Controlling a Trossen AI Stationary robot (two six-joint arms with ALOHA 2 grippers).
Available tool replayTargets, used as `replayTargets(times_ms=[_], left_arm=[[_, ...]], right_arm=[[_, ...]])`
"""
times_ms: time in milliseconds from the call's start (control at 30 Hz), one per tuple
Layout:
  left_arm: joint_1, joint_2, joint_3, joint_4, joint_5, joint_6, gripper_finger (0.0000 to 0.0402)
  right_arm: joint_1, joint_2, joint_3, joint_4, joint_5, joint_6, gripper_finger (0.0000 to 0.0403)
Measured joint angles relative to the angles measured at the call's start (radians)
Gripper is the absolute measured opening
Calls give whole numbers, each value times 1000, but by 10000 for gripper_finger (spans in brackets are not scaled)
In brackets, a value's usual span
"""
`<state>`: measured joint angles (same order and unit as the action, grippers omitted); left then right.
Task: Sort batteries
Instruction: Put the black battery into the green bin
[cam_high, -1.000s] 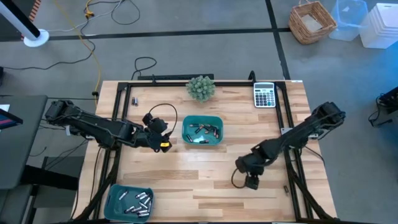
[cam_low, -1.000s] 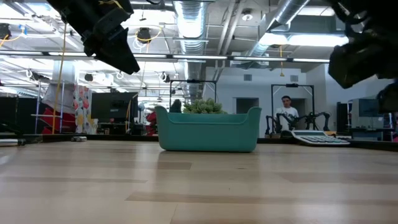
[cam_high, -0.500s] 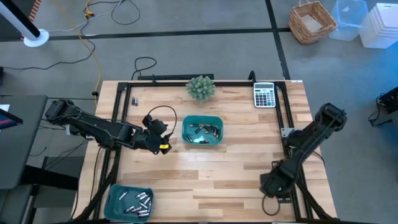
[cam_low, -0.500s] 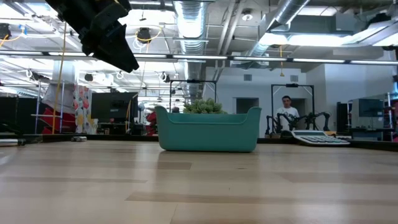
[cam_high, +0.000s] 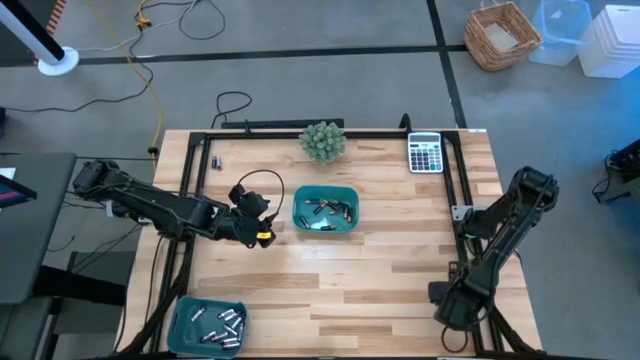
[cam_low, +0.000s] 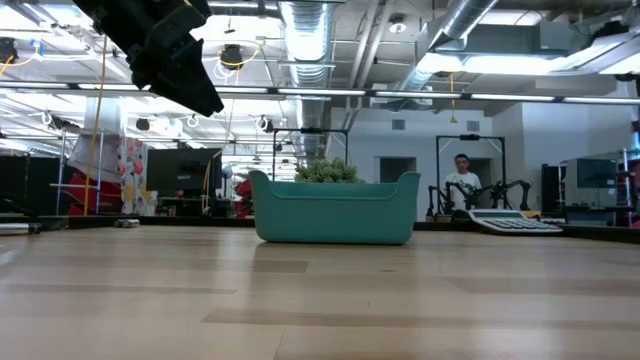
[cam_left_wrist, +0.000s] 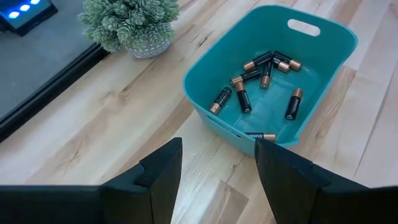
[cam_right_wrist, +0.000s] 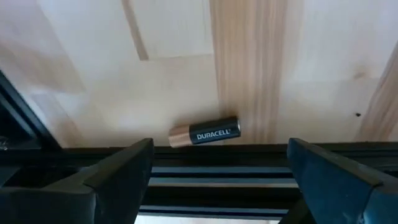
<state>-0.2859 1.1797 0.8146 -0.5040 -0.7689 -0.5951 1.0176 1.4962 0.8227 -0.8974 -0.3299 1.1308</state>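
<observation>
One battery (cam_right_wrist: 204, 135) on table edge, right end effector (cam_right_wrist: 217, 180) open above

One tray (cam_high: 325, 211) sat mid-table holding batteries (cam_left_wrist: 258, 81), a plant (cam_high: 323, 141) behind it and a calculator (cam_high: 425, 153) at the far right corner, while a second tray (cam_high: 207, 324) of batteries lay at the near left corner.

A teal tray (cam_low: 334, 209) stands mid-worktop (cam_low: 320, 300) with plant leaves (cam_low: 327, 171) showing just behind its rim. The left arm's dark gripper (cam_low: 165, 50) hangs at ten o'clock — a calculator (cam_low: 517, 223) lies at three o'clock, a person (cam_low: 461, 184) stands beyond.
</observation>
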Motion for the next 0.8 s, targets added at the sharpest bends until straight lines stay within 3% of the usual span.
replayTargets(times_ms=[533,800], left_arm=[[0,0,0,0,-1,-2,196],[0,0,0,0,-3,-3,196]], right_arm=[[82,197,50,1,-7,-31,387],[92,224,68,12,-15,-27,384]])
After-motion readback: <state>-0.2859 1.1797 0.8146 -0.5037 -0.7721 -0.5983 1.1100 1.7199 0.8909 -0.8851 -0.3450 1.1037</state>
